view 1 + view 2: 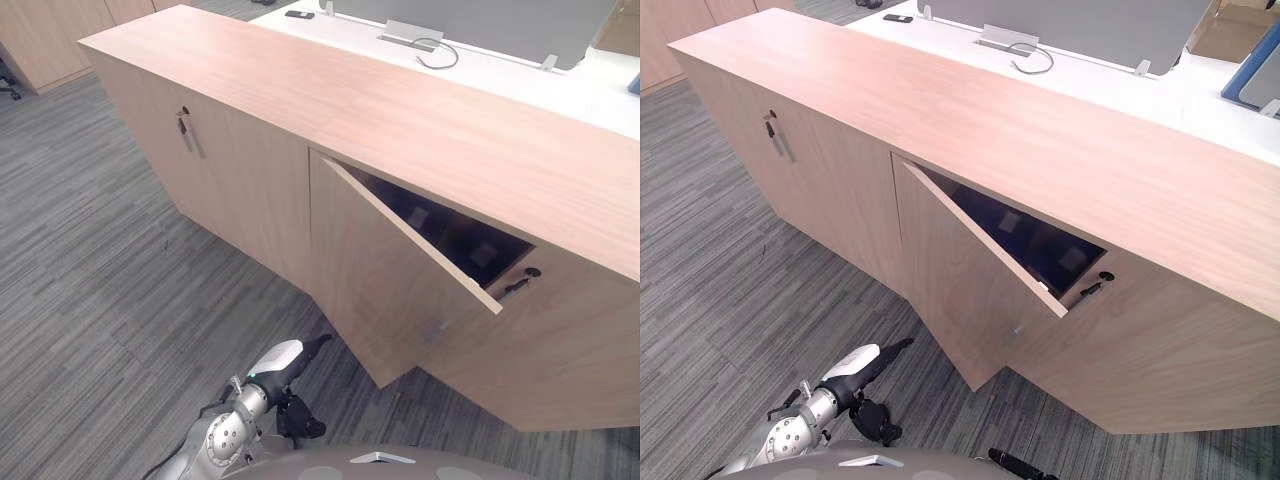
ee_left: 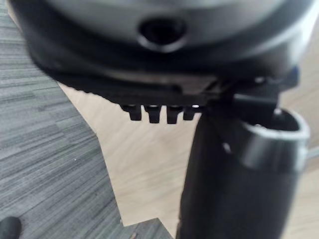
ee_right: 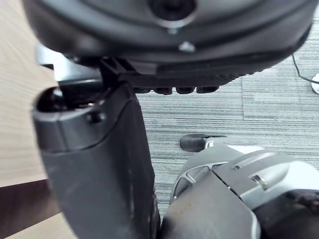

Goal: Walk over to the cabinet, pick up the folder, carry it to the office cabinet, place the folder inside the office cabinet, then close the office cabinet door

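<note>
Low before the office cabinet [image 1: 400, 120], its door [image 1: 380, 280] hanging ajar, left hand [image 1: 285, 365] and right hand [image 3: 99, 164] are hovering empty, fingers [image 2: 159, 113] relaxed straight.

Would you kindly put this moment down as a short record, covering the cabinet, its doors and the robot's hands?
Cabinet: long wooden office cabinet on grey carpet
Ajar door: swung partly out toward the robot; the inside is dark and its contents cannot be told
Shut front: closed, with a black handle
Left hand: low, near the ajar door's lower edge; contact cannot be told
Right hand: low, beside cabinet wood, over carpet
Behind: white desk with a cable
</note>
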